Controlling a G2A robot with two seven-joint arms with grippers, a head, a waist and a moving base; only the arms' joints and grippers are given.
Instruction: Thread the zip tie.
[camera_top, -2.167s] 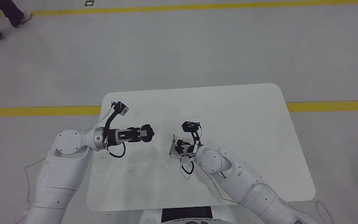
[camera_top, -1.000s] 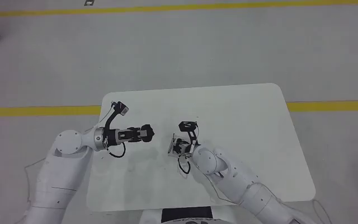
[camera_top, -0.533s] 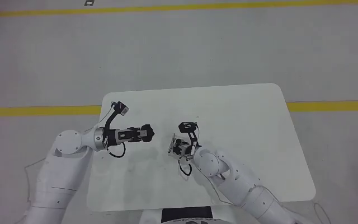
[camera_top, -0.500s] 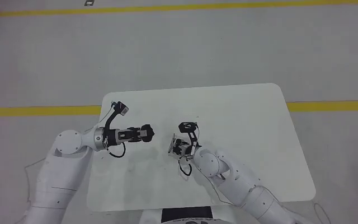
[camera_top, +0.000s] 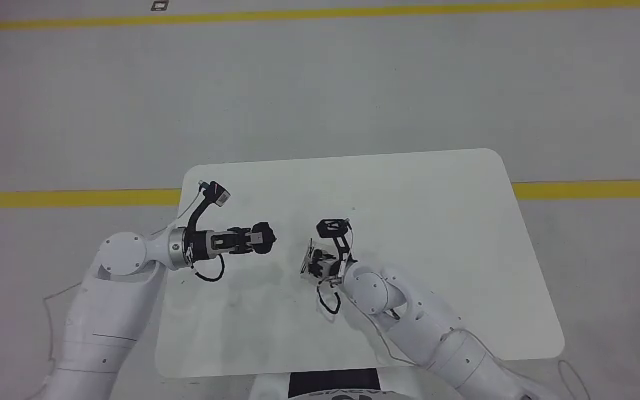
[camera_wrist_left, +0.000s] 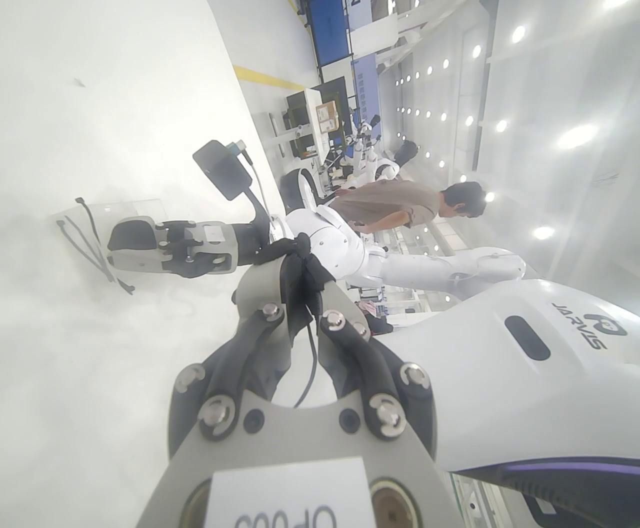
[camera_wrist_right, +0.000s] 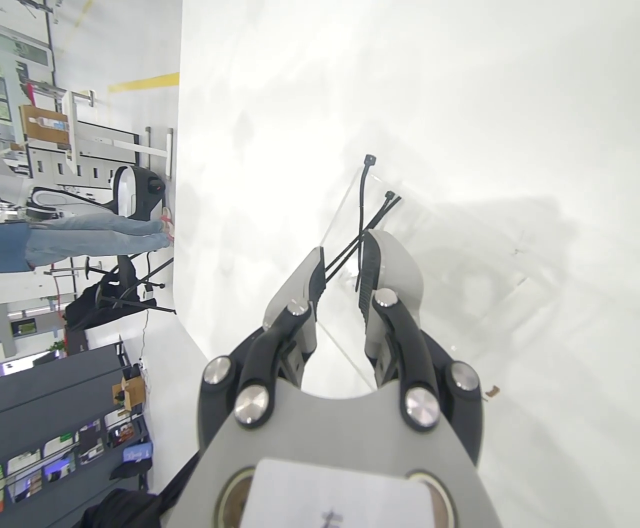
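Note:
Several black zip ties (camera_wrist_right: 367, 200) lie crossed on a small clear plate (camera_wrist_right: 336, 216) near the middle of the white table (camera_top: 430, 200). My right gripper (camera_wrist_right: 345, 250) is open low over the plate, its fingertips on either side of the ties' tails. From the left wrist view the same zip ties (camera_wrist_left: 90, 240) lie just off the right gripper (camera_wrist_left: 117, 247). My left gripper (camera_wrist_left: 297, 280) is held above the table a short way left of the plate, shut, with something black and crumpled between its pads. In the top view the left gripper (camera_top: 265, 238) faces the right gripper (camera_top: 314, 263).
The table's far and right parts are bare white surface. A small brown scrap (camera_wrist_right: 492, 389) lies on the table by my right wrist. The table's left edge (camera_top: 183, 200) is close behind my left arm.
My right arm has crept a little left, keeping its open gripper low over the zip ties on the plate. The left arm has not moved.

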